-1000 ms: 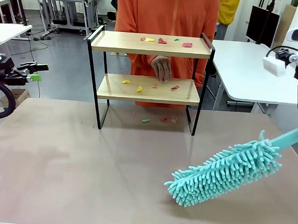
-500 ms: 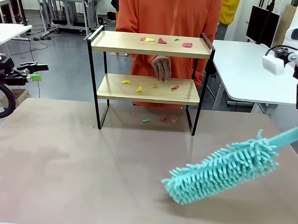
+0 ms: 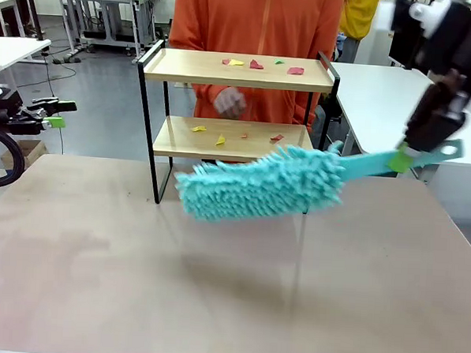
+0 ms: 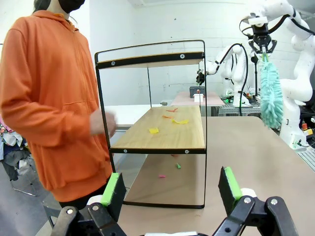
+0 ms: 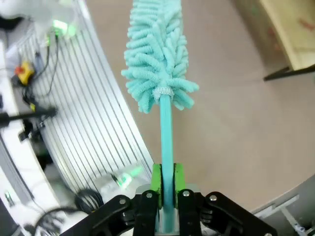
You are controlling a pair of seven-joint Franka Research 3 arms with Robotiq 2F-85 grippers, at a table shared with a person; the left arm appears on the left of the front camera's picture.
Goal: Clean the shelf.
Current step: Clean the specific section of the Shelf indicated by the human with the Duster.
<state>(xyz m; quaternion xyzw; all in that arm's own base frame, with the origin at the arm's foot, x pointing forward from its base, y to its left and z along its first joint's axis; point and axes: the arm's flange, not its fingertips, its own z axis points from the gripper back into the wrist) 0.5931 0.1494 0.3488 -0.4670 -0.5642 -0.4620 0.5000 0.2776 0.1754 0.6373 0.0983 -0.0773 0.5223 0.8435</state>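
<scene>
The shelf [image 3: 194,66] stands at the far side of the table [image 3: 96,280], just in front of the person; coloured paper scraps [image 3: 257,64] lie on both its boards, so I judge no sweeping is done yet. The right gripper [image 3: 402,157] is pinched tight on the handle of a turquoise duster [image 3: 259,182], whose fluffy head hangs level before the lower board; this looks like the approach to a first sweep. The left gripper [image 4: 172,189] sits off to the side, spread wide and empty. Next, the head must slip between the boards, clear of the black side rails, and brush the scraps off without shoving the light rack. The right arm and the person's hand [image 3: 228,102] are blurred; whether the duster touches the shelf I cannot tell; from the front its head covers part of the lower board.
</scene>
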